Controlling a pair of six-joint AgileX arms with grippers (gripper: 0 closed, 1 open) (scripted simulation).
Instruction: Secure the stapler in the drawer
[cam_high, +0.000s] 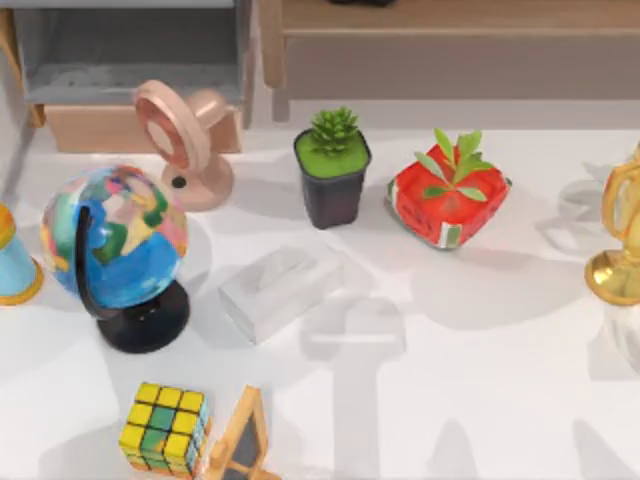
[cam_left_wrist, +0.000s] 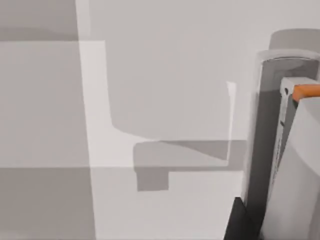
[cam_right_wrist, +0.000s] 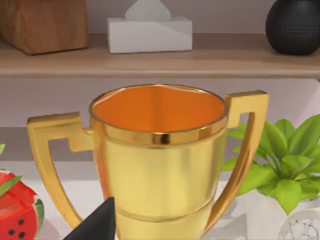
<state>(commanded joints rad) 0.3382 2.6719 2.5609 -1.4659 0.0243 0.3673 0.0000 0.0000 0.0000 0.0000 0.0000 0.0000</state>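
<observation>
so the drawer (cam_high: 100, 128) is open, sitting behind the globe (cam_high: 113, 240) at the back of the table: grey inside, tan front panel facing us, and what i can see of its floor looks bare. a pink fan (cam_high: 185, 140) stands between the globe and that front panel, touching or nearly touching the panel, so it's right in the way.

the stapler (cam_left_wrist: 292, 165) i think is the pale grey bar with a dark strip down one side in the left wrist view, right up against the left gripper (cam_left_wrist: 237, 222). i honestly can't tell if that gripper is pinching it, spread, or just beside it, and i can't place it against the globe either. don't mix it up with the white tissue box (cam_high: 280, 290) just right of the globe.

the right gripper (cam_right_wrist: 97, 222) is parked close in front of the gold trophy (cam_right_wrist: 160, 160), clear across the table from the globe. can't tell its state either.

handling guess: the stapler should be stiff, fairly light and smooth-cased, so a bit slippery. i'd grab across the narrow sides near the middle, not the ends. the top probably hinges, so squeezing top to bottom could make it flex or tip.
</observation>
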